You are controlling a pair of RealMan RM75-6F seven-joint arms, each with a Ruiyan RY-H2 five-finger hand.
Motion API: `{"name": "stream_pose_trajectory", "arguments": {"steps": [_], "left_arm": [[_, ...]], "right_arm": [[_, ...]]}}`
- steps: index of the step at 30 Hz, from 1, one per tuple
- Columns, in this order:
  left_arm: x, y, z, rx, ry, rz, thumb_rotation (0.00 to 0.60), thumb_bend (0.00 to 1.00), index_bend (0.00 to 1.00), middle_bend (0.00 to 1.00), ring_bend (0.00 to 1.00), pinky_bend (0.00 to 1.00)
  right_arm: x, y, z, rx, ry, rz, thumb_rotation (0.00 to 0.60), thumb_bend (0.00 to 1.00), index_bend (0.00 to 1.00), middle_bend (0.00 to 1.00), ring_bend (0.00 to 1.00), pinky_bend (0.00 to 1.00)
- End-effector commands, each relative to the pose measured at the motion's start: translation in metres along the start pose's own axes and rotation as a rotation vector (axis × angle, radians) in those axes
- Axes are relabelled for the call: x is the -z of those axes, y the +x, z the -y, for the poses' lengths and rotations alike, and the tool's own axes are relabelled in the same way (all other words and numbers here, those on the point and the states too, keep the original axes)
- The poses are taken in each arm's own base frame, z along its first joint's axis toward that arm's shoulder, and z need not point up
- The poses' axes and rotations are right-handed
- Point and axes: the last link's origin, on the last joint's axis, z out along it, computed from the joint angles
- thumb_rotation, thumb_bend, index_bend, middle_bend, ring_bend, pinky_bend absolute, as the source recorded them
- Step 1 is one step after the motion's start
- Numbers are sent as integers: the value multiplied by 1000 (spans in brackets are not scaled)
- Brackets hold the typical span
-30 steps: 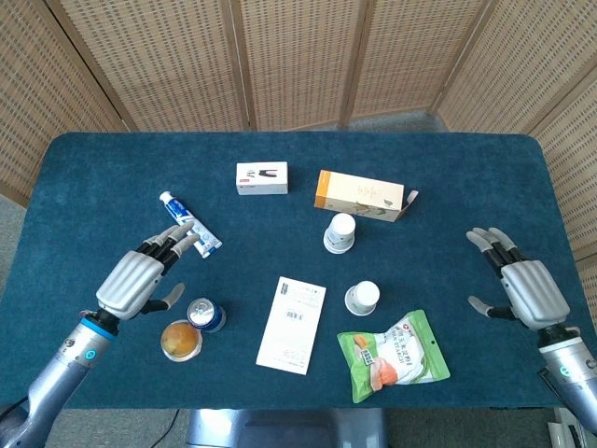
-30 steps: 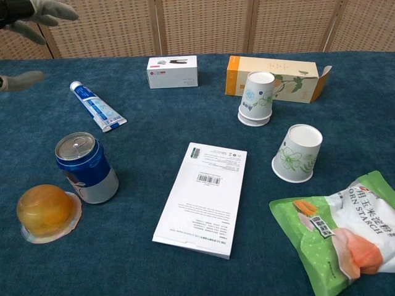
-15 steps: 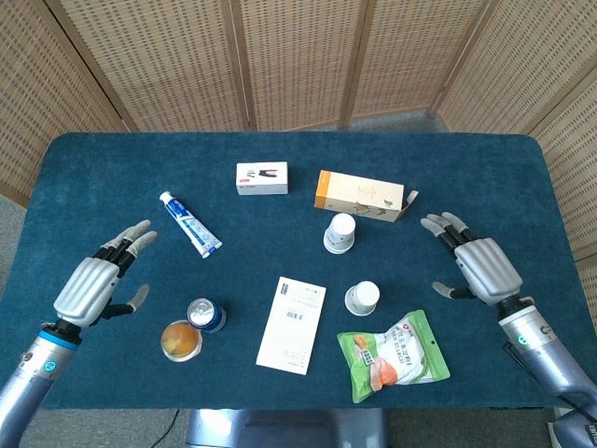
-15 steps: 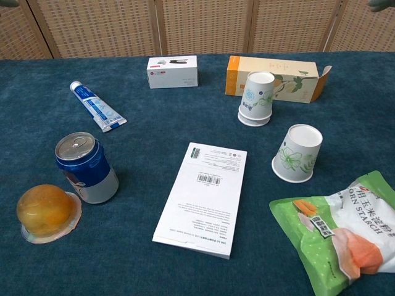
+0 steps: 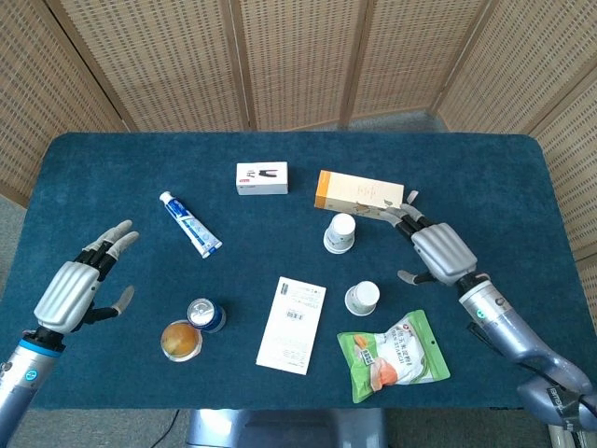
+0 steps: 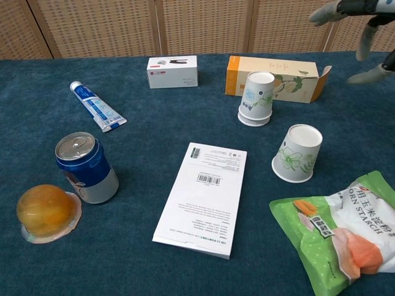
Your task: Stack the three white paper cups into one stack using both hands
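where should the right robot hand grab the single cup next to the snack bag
Around the side wall, low near the wide rim, coming from above and from the robot's right. The single cup stands upside down, narrow base up, so its tapered wall is free all round. The green snack bag lies close in front, the booklet to its left; the open right robot hand is already nearest that side.

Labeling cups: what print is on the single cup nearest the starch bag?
Green floral print on white single cup; chest view.

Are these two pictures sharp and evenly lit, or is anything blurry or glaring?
Head view: even soft light, everything sharp, faint shadows. Chest view: sharp too, small highlights on the blue drink can; the right hand at the top corner looks slightly blurred and is cut by the frame.
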Motion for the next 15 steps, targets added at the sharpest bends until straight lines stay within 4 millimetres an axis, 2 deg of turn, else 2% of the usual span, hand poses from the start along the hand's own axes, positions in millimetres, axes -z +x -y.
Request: {"name": "stream_pose_trajectory", "arguments": {"steps": [1, 15], "left_arm": [[3, 1, 2, 2, 5, -4, 600, 495, 0, 0, 0, 157], [7, 1, 5, 5, 8, -5, 600, 495, 0, 0, 0, 156]], "right_arm": [[-11, -4, 2, 7, 1, 16, 600, 262, 0, 0, 0, 431], [-47, -21, 9, 23, -6, 80, 600, 263, 0, 0, 0, 430]]}}
